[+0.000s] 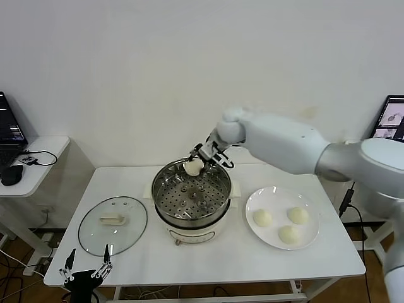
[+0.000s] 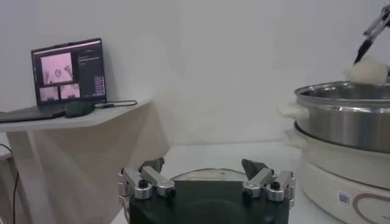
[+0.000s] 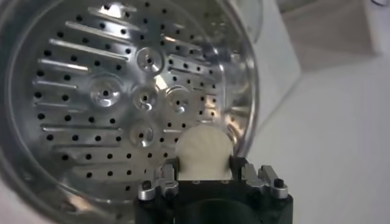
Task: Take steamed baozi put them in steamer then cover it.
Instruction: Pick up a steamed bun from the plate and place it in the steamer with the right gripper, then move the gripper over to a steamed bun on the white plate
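My right gripper (image 1: 197, 158) is shut on one cream-white baozi (image 1: 193, 167) and holds it over the far rim of the steamer (image 1: 192, 213). In the right wrist view that baozi (image 3: 204, 152) sits between the jaws of the right gripper (image 3: 205, 165), above the perforated tray (image 3: 116, 97). Three more baozi (image 1: 262, 218) (image 1: 298, 214) (image 1: 288, 234) lie on the white plate (image 1: 265, 197) to the right. The glass cover (image 1: 113, 225) rests flat on the table left of the steamer. My left gripper (image 1: 86, 265) hangs open at the table's front left edge, holding nothing.
A side table (image 1: 38, 150) with a laptop and mouse stands at the left. A screen (image 1: 392, 118) shows at the far right. In the left wrist view, the steamer's steel wall (image 2: 344, 125) is well to the right of the open left gripper (image 2: 206, 176).
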